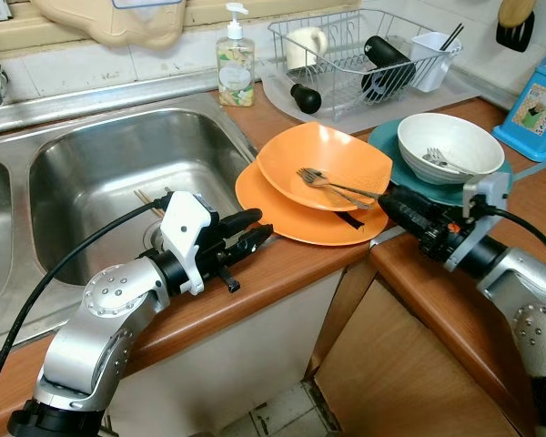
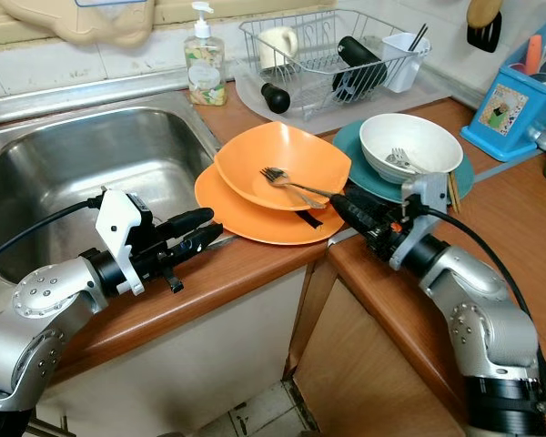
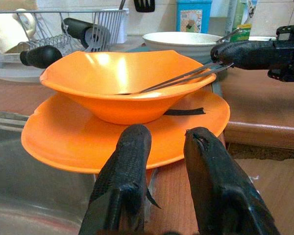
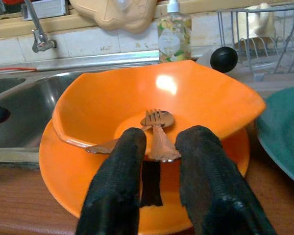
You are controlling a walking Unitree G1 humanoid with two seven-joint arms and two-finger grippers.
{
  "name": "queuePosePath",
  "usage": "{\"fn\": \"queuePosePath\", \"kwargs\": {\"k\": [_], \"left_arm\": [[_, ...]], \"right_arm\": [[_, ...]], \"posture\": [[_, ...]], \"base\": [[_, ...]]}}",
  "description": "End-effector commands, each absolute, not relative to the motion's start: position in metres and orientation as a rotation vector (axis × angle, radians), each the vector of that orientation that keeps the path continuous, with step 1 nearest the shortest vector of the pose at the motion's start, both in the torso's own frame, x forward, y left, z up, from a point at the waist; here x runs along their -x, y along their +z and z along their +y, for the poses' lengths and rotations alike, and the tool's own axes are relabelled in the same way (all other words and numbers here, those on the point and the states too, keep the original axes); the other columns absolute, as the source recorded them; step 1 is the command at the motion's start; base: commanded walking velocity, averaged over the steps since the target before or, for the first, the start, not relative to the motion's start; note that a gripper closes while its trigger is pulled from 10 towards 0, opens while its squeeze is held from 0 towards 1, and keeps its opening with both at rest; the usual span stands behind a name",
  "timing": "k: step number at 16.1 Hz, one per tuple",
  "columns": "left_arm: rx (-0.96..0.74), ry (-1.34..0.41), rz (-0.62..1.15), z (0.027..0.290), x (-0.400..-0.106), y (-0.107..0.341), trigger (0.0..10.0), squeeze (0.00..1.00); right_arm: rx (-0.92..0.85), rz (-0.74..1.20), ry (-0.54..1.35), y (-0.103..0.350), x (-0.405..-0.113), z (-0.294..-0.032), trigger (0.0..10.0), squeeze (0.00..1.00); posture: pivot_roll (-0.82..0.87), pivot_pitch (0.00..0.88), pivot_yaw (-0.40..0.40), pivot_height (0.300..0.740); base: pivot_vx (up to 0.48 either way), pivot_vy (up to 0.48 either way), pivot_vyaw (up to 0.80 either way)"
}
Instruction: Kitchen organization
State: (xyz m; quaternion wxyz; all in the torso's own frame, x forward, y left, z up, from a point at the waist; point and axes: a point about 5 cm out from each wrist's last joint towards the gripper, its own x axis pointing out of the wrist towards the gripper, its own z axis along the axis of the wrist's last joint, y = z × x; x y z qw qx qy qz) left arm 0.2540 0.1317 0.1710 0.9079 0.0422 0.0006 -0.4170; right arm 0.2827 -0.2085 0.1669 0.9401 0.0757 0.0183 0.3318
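Centre frame, we note the orange bowl (image 1: 332,162) stacked on an orange plate (image 1: 291,214). Right gripper (image 1: 389,202), fingers slightly parted, straddles the fork (image 4: 157,128) handle at the bowl's rim; grip uncertain. Left gripper (image 1: 255,228), narrowly open and empty, sits just beside the plate's left edge.

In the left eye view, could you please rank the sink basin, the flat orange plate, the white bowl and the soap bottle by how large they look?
1. Sink basin
2. Flat orange plate
3. White bowl
4. Soap bottle, though it stands farthest back, so its look may understate it.

Head eyes look down; wrist cameras closely face the orange bowl (image 3: 122,83).
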Motion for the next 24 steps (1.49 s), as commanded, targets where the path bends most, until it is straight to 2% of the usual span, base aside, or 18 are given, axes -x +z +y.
{"fn": "queuePosePath", "kwargs": {"k": [1, 8, 11, 12, 13, 14, 15, 16, 17, 24], "left_arm": [[-0.101, -0.863, -0.004, 0.131, -0.255, 0.173, 10.0, 0.00], [-0.106, -0.862, -0.004, 0.131, -0.256, 0.173, 10.0, 0.00], [-0.107, -0.863, -0.008, 0.131, -0.256, 0.174, 10.0, 0.00], [-0.108, -0.863, -0.007, 0.131, -0.256, 0.174, 10.0, 0.00], [-0.108, -0.863, -0.007, 0.131, -0.257, 0.174, 10.0, 0.00], [-0.108, -0.863, -0.007, 0.131, -0.257, 0.174, 10.0, 0.00], [-0.109, -0.862, -0.007, 0.131, -0.257, 0.174, 10.0, 0.00], [-0.110, -0.861, -0.007, 0.131, -0.257, 0.174, 10.0, 0.00], [-0.110, -0.861, -0.005, 0.132, -0.256, 0.174, 10.0, 0.00], [-0.102, -0.875, 0.002, 0.129, -0.256, 0.173, 10.0, 0.00]], "right_arm": [[-0.135, 0.024, 0.696, 0.170, -0.285, -0.206, 0.0, 0.00], [-0.123, 0.010, 0.699, 0.170, -0.288, -0.206, 0.0, 0.00], [-0.129, -0.045, 0.698, 0.186, -0.288, -0.208, 0.0, 0.00], [-0.119, -0.055, 0.701, 0.189, -0.288, -0.206, 1.9, 0.00], [-0.107, -0.061, 0.696, 0.191, -0.288, -0.206, 5.3, 0.00], [-0.099, -0.068, 0.686, 0.192, -0.289, -0.206, 10.0, 0.00], [-0.103, -0.083, 0.654, 0.195, -0.290, -0.208, 10.0, 0.15], [-0.112, -0.090, 0.638, 0.197, -0.291, -0.210, 10.0, 0.77], [-0.117, -0.096, 0.613, 0.197, -0.290, -0.214, 10.0, 1.00], [-0.134, -0.043, 0.664, 0.187, -0.276, -0.213, 10.0, 1.00]], "posture": [[-0.14, 0.000, -0.010, 0.740], [-0.14, 0.000, -0.010, 0.740], [-0.14, 0.000, -0.007, 0.740], [-0.14, 0.000, -0.005, 0.740], [-0.14, 0.000, -0.005, 0.740], [-0.14, 0.000, -0.005, 0.740], [-0.14, 0.000, -0.005, 0.740], [-0.14, 0.000, -0.005, 0.740], [-0.14, 0.000, -0.002, 0.740], [-0.15, 0.000, 0.005, 0.740]], "base": [[0.000, 0.000, 0.00], [0.000, 0.000, 0.00], [0.000, 0.000, 0.00], [0.000, 0.000, 0.00], [0.000, 0.000, 0.00], [0.000, 0.000, 0.00], [0.000, 0.000, 0.00], [0.000, 0.000, 0.00], [0.000, 0.000, 0.00], [0.000, 0.000, 0.00]]}}
